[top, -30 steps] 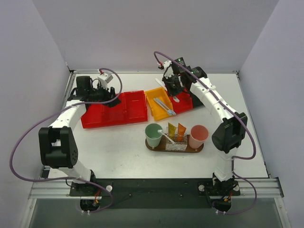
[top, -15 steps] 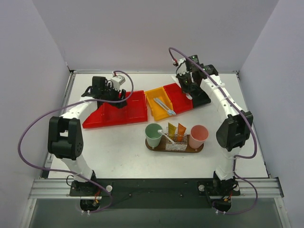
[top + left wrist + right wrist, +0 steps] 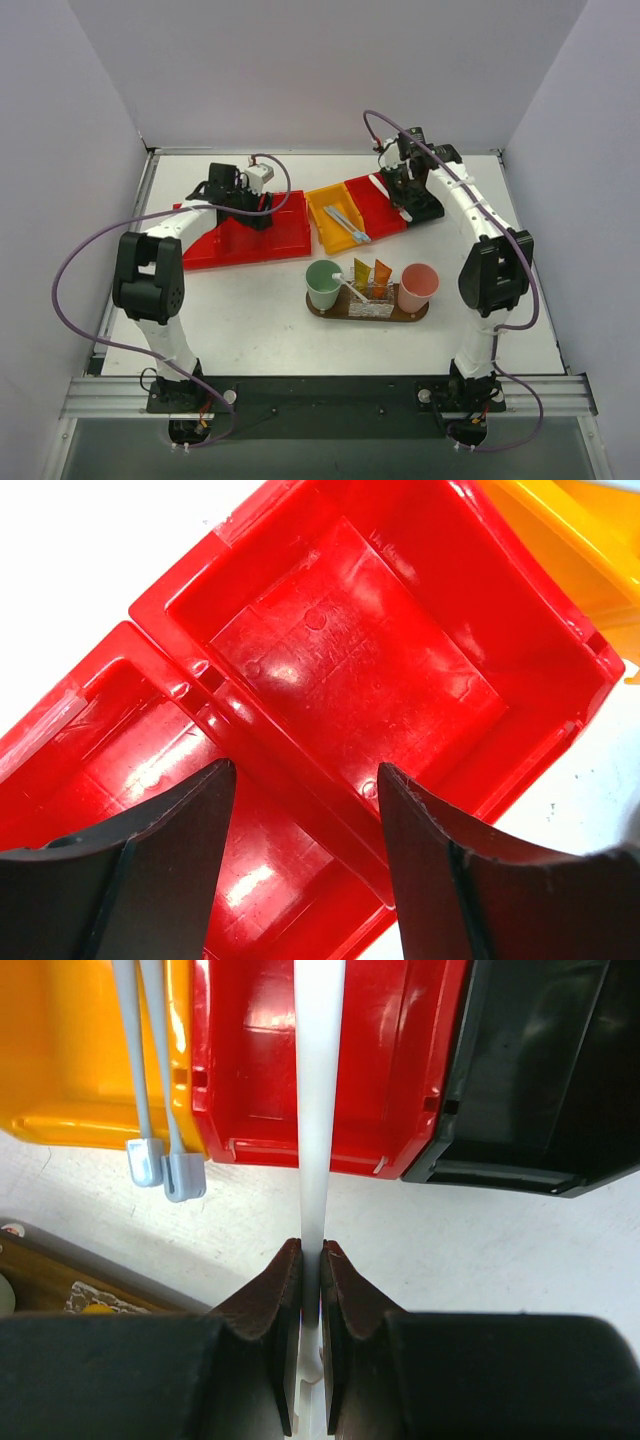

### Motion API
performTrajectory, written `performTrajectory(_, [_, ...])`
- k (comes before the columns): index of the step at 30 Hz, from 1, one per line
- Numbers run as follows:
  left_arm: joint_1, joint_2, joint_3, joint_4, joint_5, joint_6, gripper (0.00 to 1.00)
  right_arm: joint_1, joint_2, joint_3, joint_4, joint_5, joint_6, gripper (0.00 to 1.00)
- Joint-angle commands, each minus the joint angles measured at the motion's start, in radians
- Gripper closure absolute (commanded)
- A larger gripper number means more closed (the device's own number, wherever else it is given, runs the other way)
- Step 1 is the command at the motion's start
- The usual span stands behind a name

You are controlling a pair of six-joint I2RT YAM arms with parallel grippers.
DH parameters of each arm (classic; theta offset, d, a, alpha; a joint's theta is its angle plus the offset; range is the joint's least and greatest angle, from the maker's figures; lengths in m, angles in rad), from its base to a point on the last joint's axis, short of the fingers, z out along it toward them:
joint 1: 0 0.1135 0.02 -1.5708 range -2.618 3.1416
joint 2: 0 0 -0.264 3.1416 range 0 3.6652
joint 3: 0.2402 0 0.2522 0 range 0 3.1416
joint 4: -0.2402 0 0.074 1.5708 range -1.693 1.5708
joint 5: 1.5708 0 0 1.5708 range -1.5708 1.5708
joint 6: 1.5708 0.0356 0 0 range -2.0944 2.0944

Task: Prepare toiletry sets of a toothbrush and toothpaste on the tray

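The dark brown tray (image 3: 400, 316) carries a green cup (image 3: 323, 284) with a toothbrush (image 3: 351, 289) leaning in it, a pink cup (image 3: 417, 287), and orange and yellow toothpaste tubes (image 3: 372, 271) upright between them. My right gripper (image 3: 396, 186) (image 3: 310, 1250) hangs over the small red bin (image 3: 260, 1070), shut on a white toothbrush (image 3: 320, 1100) that points away from the jaws. Two more toothbrushes (image 3: 150, 1110) lie in the yellow bin (image 3: 337, 224). My left gripper (image 3: 250, 204) (image 3: 305, 770) is open above the large red bin (image 3: 350, 650), holding nothing.
A black bin (image 3: 530, 1080) stands right of the small red bin, near the back right. The large red double bin (image 3: 240, 238) lies at the left. The yellow bin's edge (image 3: 580, 540) shows in the left wrist view. A corner of the tray (image 3: 40, 1280) shows at the right wrist view's lower left.
The left gripper has swung right over the large red bin, still open. The right gripper has carried the toothbrush right, over the small red bin.
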Motion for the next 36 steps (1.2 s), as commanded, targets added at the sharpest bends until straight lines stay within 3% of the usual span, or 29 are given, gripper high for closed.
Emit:
performTrajectory(1, [-0.022,0.04,0.074,0.006,-0.031,-0.005,0.32,0.001,-0.116,-0.041,-0.001,-0.034,0.009,1.0])
performTrajectory(14, [-0.074,0.115,0.154,0.011,-0.137,-0.042,0.51,0.001,-0.231,-0.114,0.011,-0.051,0.032,1.0])
performTrajectory(18, [-0.074,0.112,0.148,0.037,-0.163,-0.096,0.62,-0.001,-0.239,-0.13,0.014,-0.053,0.038,1.0])
performTrajectory(22, [-0.074,0.098,0.132,0.055,-0.213,-0.123,0.85,0.001,-0.242,-0.139,0.018,-0.059,0.041,1.0])
performTrajectory(23, [-0.073,0.094,0.126,0.06,-0.239,-0.131,0.97,0.001,-0.24,-0.139,0.019,-0.059,0.041,1.0])
performTrajectory(24, [-0.073,0.087,0.117,0.069,-0.256,-0.151,1.0,0.001,-0.242,-0.142,0.021,-0.062,0.043,1.0])
performTrajectory(36, [-0.074,0.087,0.079,0.128,-0.353,-0.362,1.0,0.001,-0.242,-0.164,0.034,-0.079,0.058,1.0])
